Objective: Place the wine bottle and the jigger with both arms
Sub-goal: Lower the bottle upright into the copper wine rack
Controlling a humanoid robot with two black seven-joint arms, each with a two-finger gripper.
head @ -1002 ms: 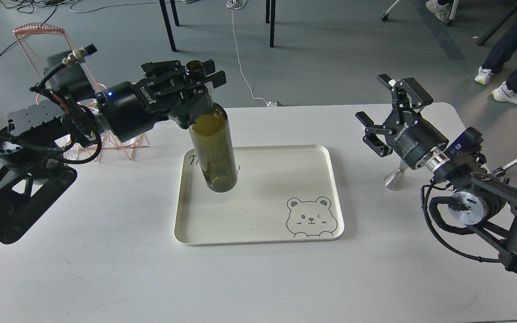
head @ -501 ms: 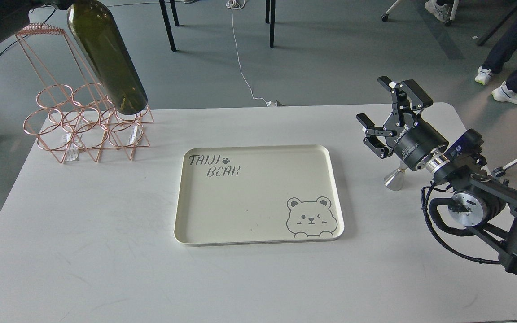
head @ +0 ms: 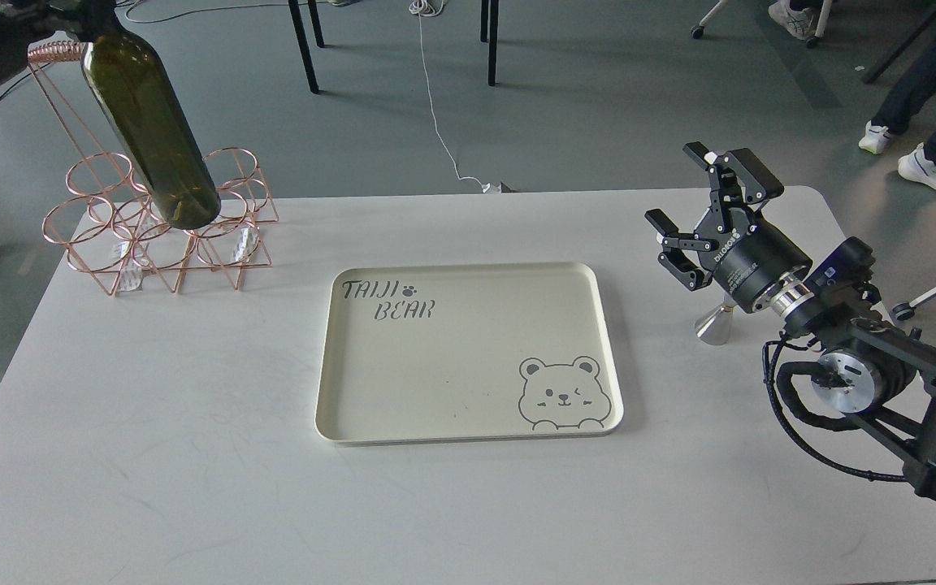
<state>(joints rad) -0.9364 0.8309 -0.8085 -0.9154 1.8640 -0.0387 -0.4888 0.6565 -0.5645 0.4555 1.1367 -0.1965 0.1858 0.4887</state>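
The dark olive-green wine bottle (head: 151,130) hangs tilted in the air at the far left, its base low over the rings of the copper wire rack (head: 123,231). Its neck runs up to my left gripper (head: 82,12) at the top left edge, which is mostly cut off from view and holds the bottle. My right gripper (head: 675,185) is open and empty above the table's right side. The silver jigger (head: 714,322) stands on the table just behind and below it, partly hidden by the wrist.
A cream tray (head: 468,431) printed with a bear and "TAIJI BEAR" lies at the middle of the white table (head: 192,471). Chair legs, a cable and people's feet are on the floor beyond the far edge.
My left arm lifted the bottle off the tray, swung it to the far left, and has now lowered it toward the copper rack. The right arm has barely moved.
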